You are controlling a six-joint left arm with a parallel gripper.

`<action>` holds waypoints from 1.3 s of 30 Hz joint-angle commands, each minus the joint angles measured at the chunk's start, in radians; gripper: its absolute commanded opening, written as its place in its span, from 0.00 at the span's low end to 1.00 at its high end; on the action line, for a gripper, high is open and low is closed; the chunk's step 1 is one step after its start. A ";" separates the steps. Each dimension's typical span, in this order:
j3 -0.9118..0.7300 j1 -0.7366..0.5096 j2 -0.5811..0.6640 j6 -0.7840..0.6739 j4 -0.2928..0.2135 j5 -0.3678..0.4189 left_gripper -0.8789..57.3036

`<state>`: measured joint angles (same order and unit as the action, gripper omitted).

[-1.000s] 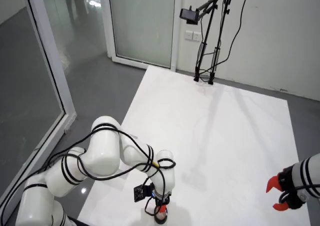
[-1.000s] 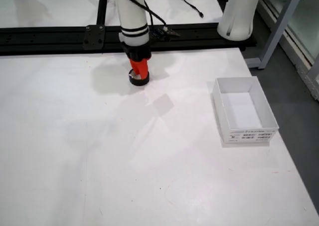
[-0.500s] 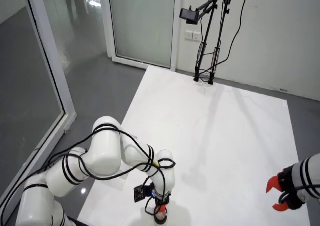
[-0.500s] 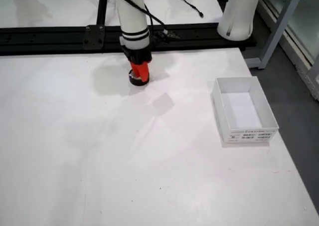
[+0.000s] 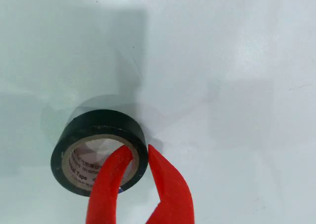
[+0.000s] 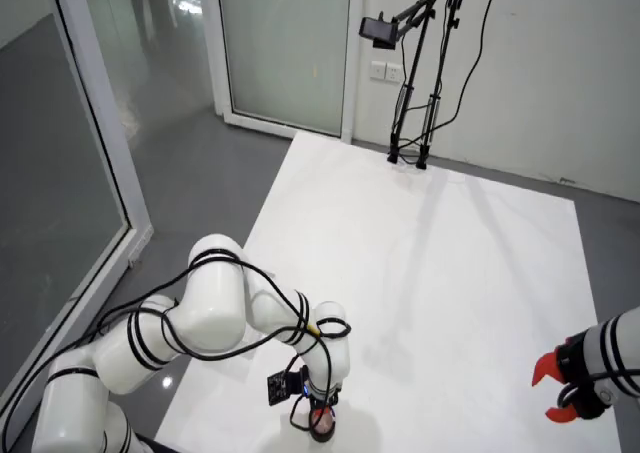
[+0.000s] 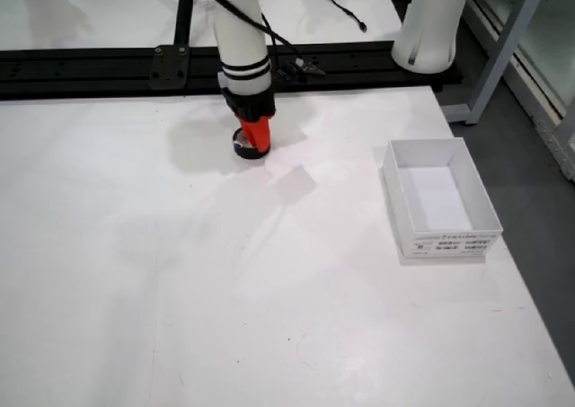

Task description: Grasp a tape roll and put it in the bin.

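Front view: tape roll [image 7: 250, 146] on table [image 7: 180, 272], bin [image 7: 439, 199] well right

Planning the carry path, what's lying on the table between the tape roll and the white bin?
Nothing: only bare white table between tape roll and bin, seen from the front view.

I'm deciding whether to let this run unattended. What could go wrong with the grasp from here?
One of the red fingers sits inside the tape roll, the other outside, pinching only its wall, so the roll may tilt or slip when lifted. The white bin stands well off across the table, so a loose hold could drop it on the way.
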<state>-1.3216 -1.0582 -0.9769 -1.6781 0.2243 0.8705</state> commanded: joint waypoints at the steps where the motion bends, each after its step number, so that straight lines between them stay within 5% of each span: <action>1: 0.004 0.021 -0.009 -0.002 -0.011 -0.016 0.00; 8: -0.005 0.035 0.050 -0.002 0.001 0.031 0.00; 18: -0.142 0.116 0.304 0.003 0.073 0.143 0.00; 39: -0.156 0.486 0.455 0.313 0.058 0.283 0.00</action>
<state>-1.4424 -0.8403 -0.6761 -1.5585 0.2721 1.0437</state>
